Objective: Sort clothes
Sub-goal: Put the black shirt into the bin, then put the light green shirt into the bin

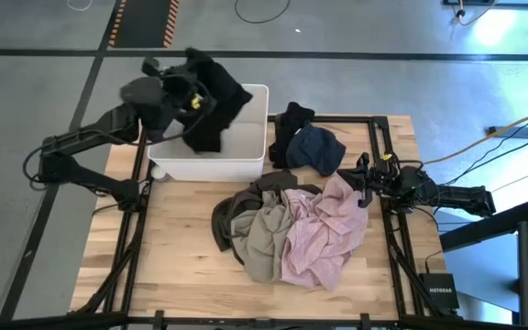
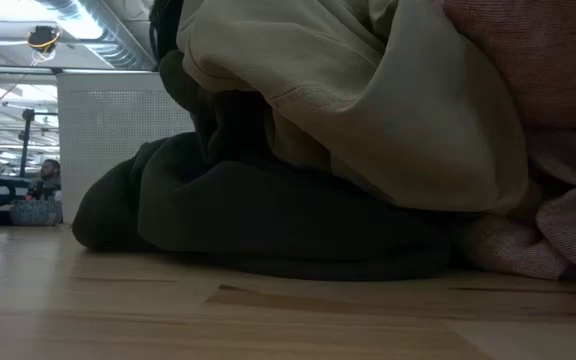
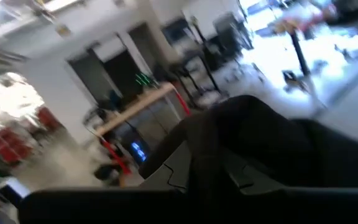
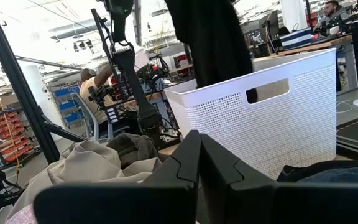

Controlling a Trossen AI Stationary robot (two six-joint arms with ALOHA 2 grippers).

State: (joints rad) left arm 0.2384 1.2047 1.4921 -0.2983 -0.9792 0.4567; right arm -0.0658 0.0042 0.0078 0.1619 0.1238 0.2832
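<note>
Left pincer (image 1: 193,99): clamped on the black garment (image 1: 211,108), raised above the white tub (image 1: 246,163).
Black garment: hangs limp below the left pincer, its lower folds dangling over the tub's open top, apparently clear of the floor of the tub.
Handling: soft, light, no stiffness; it drapes and swings, so a pinch on a bunched fold near the top holds best, and it probably drops straight once let go.
Left arm: reaches in from the worktop's (image 1: 172,266) edge, elbow low, wrist lifted and tipped over the tub.
Right pincer (image 1: 364,183): fingers together, holding nothing, held up over the pile's edge.
Below the right pincer: pink garment (image 1: 324,229), well clear of it; navy garment (image 1: 316,147) and another black piece (image 1: 291,124) just beyond.
Farther off: beige garment (image 1: 264,238) and olive garment (image 2: 268,215) heaped together mid-worktop, still unsorted.
</note>
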